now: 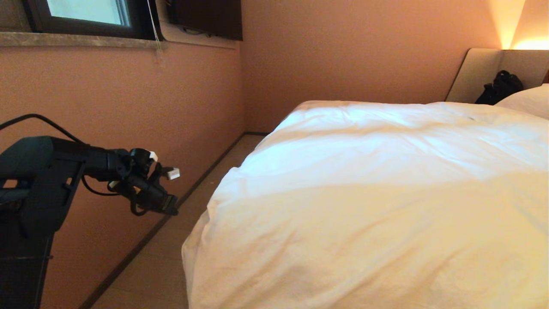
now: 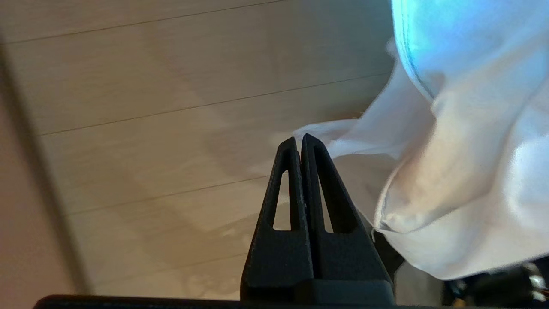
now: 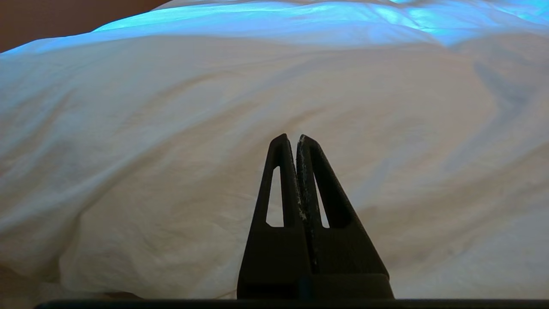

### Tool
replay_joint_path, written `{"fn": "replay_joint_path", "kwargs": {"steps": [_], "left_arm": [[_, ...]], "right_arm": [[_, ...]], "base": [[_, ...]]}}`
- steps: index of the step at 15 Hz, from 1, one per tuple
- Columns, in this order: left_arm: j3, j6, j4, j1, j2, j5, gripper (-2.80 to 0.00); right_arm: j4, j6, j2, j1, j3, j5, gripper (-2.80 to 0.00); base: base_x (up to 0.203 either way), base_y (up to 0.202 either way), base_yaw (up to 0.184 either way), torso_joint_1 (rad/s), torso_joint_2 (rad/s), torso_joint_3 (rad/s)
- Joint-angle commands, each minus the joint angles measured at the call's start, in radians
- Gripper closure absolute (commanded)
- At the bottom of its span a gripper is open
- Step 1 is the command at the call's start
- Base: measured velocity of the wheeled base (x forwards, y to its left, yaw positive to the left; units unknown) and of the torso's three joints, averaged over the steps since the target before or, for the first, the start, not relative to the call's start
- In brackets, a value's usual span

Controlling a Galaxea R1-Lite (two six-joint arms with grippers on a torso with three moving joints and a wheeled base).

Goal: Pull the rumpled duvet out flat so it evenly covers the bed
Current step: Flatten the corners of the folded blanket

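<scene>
White cotton shows in every view: one duvet (image 1: 386, 193) lies puffed and creased over the one bed (image 1: 476, 73), its near corner drooping over the side toward the wood floor (image 1: 206, 184).

The left gripper (image 1: 169, 210) hangs out over that floor strip between the wall (image 1: 128, 120) and the bed, well apart from the duvet's edge in the head view. Its jaws are pressed together with nothing between them. In the left wrist view the closed left gripper (image 2: 299, 139) points at bare floorboards (image 2: 150, 107), and a hanging fold of the duvet (image 2: 450, 150) drops just beside it and a little past its tips; whether the cloth touches it cannot be told.

The right gripper (image 3: 291, 138) shows only in its own wrist view. Its jaws are also closed and hold nothing, and the duvet (image 3: 214, 128) spreads ahead of and beneath them, apart from the tips.

Counted: two grippers, one duvet, one pillow (image 1: 529, 101) at the far end, one dark bag-like thing (image 1: 499, 88) against the beige headboard, one window (image 1: 90, 17) and one dark screen (image 1: 206, 17) on the wall.

Only the head view shows the room, the pillow and the headboard. Only the left wrist view shows the drooping corner and its seamed edge from close by. Only the right wrist view shows the right gripper.
</scene>
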Motion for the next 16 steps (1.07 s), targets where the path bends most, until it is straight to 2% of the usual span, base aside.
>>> {"fn": "replay_joint_path", "kwargs": {"steps": [1,2,4,5,9,12,16], "left_arm": [[0.004,0.004,0.005,0.004,-0.001,-0.069,0.00],[0.005,0.005,0.009,0.004,-0.003,-0.096,0.00],[0.008,0.012,0.012,0.003,0.000,-0.104,0.00],[0.011,0.012,0.012,0.002,0.002,-0.105,-2.80],[0.028,0.014,0.015,-0.008,-0.009,-0.175,-2.80],[0.031,0.019,0.015,-0.012,-0.006,-0.184,-2.80],[0.034,0.063,0.016,-0.021,-0.001,-0.185,-2.80]], "right_arm": [[0.000,0.000,0.000,0.000,0.000,0.000,0.00],[0.000,0.000,0.000,0.000,0.000,0.000,0.00],[0.000,0.000,0.000,0.000,0.000,0.000,0.00],[0.000,0.000,0.000,0.000,0.000,0.000,0.00],[0.000,0.000,0.000,0.000,0.000,0.000,0.00],[0.000,0.000,0.000,0.000,0.000,0.000,0.00],[0.000,0.000,0.000,0.000,0.000,0.000,0.00]], "base": [[0.000,0.000,0.000,0.000,0.00,0.000],[0.000,0.000,0.000,0.000,0.00,0.000],[0.000,0.000,0.000,0.000,0.00,0.000],[0.000,0.000,0.000,0.000,0.00,0.000],[0.000,0.000,0.000,0.000,0.00,0.000],[0.000,0.000,0.000,0.000,0.00,0.000],[0.000,0.000,0.000,0.000,0.00,0.000]]}}
